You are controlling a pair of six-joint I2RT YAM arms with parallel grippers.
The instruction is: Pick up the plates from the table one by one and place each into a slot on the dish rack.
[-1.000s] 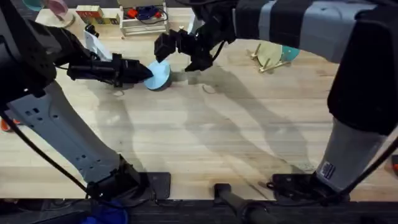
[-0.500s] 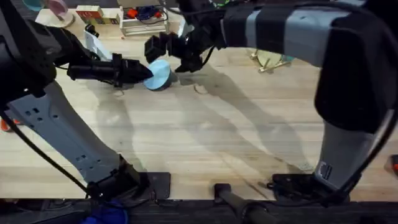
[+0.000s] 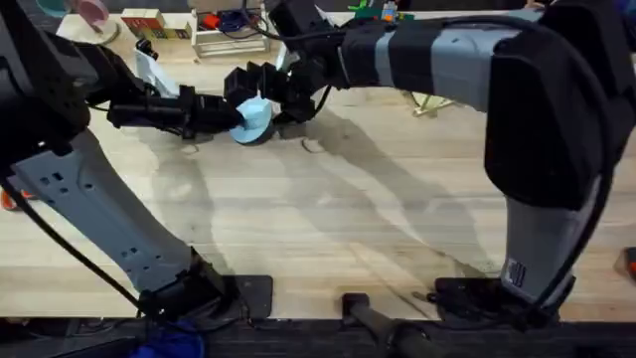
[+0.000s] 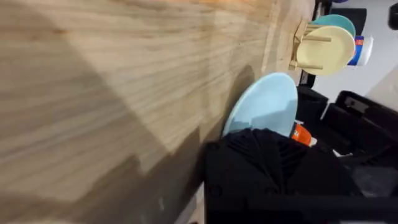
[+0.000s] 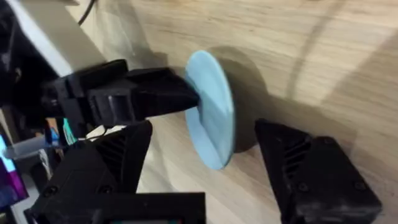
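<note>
The table [image 3: 328, 219] spreads pale under both arms. At its far right the rack [image 4: 303, 45] holds a cream plate [image 4: 323, 50] and a teal plate [image 4: 336, 22]. The blue plate [image 3: 254, 117] stands tilted on edge just left of the middle, touching the wood. The left gripper [image 3: 235, 114] pinches its rim (fingers closed narrow on it). The right gripper [image 5: 205, 158] spreads wide, one finger [image 5: 311, 168] either side of the plate; a second ago it hung to the right, clear of the plate.
</note>
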